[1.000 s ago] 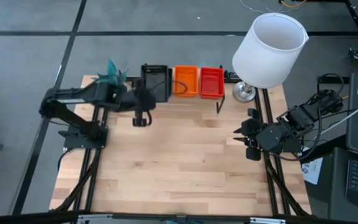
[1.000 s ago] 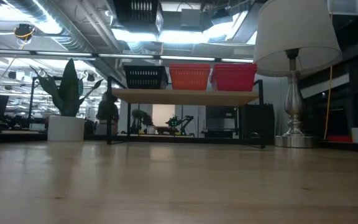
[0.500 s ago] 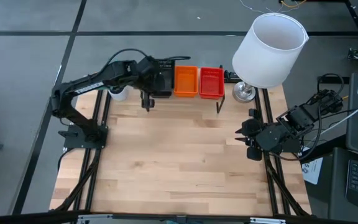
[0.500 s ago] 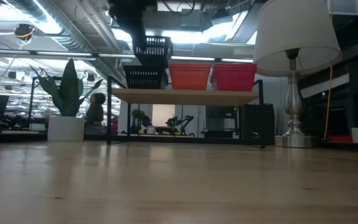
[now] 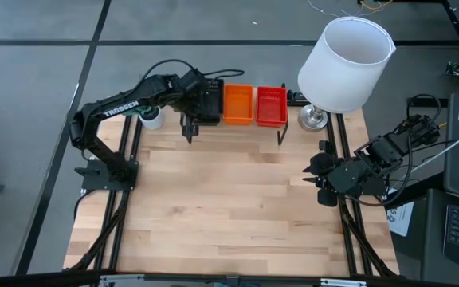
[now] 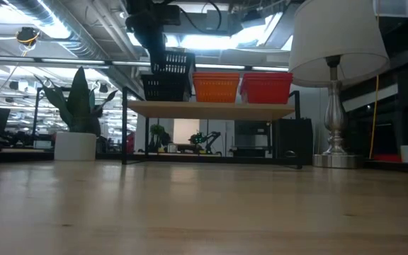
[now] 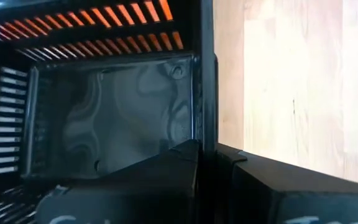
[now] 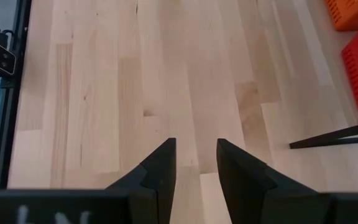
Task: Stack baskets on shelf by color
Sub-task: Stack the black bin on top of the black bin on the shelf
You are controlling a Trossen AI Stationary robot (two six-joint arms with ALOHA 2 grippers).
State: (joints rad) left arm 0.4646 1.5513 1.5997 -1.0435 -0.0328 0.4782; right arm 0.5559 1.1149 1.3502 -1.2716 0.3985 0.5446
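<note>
On the light-wood shelf (image 6: 211, 108) at the table's far edge stand a black basket (image 6: 163, 88), an orange stack (image 6: 217, 86) and a red stack (image 6: 266, 86). My left gripper (image 7: 207, 149) reaches over the shelf's left end (image 5: 198, 102) and is shut on another black basket (image 6: 176, 62), which is tilted above the one on the shelf. The orange basket (image 7: 104, 15) shows through its mesh. My right gripper (image 8: 196, 155) waits open above bare tabletop at the table's right side (image 5: 319, 177). My left gripper pinches the black basket's near wall (image 7: 206, 106), one finger inside the basket and one outside. The fingers come from above, pointing down. The basket hangs tilted below them, and its lower part (image 6: 167, 73) meets the black basket on the shelf.
A lamp with a large white shade (image 5: 345, 64) stands at the shelf's right end, its metal base (image 6: 335, 152) on the table. A potted plant (image 6: 76, 113) stands left of the shelf. The shelf's thin black legs (image 8: 334, 135) reach the tabletop. Wide bare tabletop (image 5: 229, 207) lies nearer.
My left arm has swung from the table's left toward the far edge, carrying the black basket over the shelf's left end. In the last half second it has sunk a little, and the basket has tipped and come down onto the black basket on the shelf.
</note>
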